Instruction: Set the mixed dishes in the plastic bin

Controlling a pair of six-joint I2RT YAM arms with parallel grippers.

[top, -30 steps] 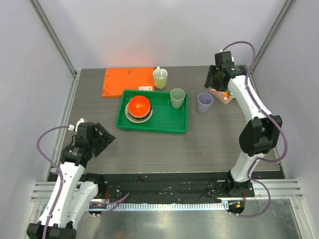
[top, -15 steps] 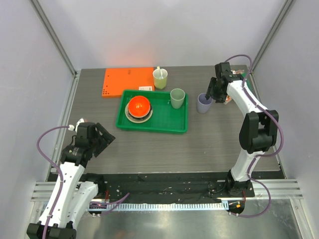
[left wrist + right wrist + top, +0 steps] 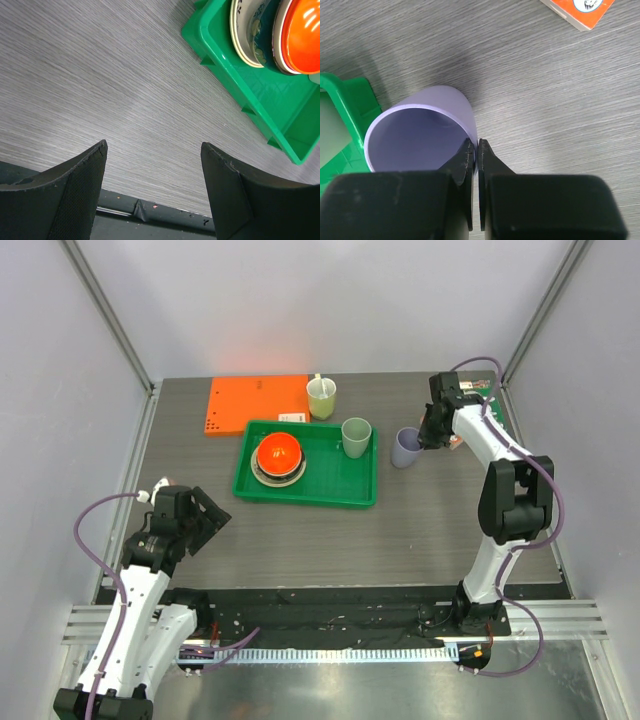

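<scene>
Grey wood-grain table (image 3: pixel 300 540), pale walls all round. Right gripper (image 3: pixel 475 150) is pinched tight on the wall of the lavender cup (image 3: pixel 420 135), one finger inside the rim and one outside, so it's a thin one-sided grip. That cup sits on the table just beside the right end of the green plastic bin (image 3: pixel 335 478), not in it yet. Inside the bin there's the orange-red bowl (image 3: pixel 279 452) stacked over a cream plate (image 3: pixel 242 35), plus the pale sage-green cup (image 3: pixel 356 436). Left gripper (image 3: pixel 152 165) hangs spread wide over bare table near the bin's corner, holding nothing.

My take on doing this bit well: lift enough to clear the low rim and go slow, since a rim pinch lets a cup swing. Then set it on the free floor of the bin without bumping the pale sage-green cup
</scene>
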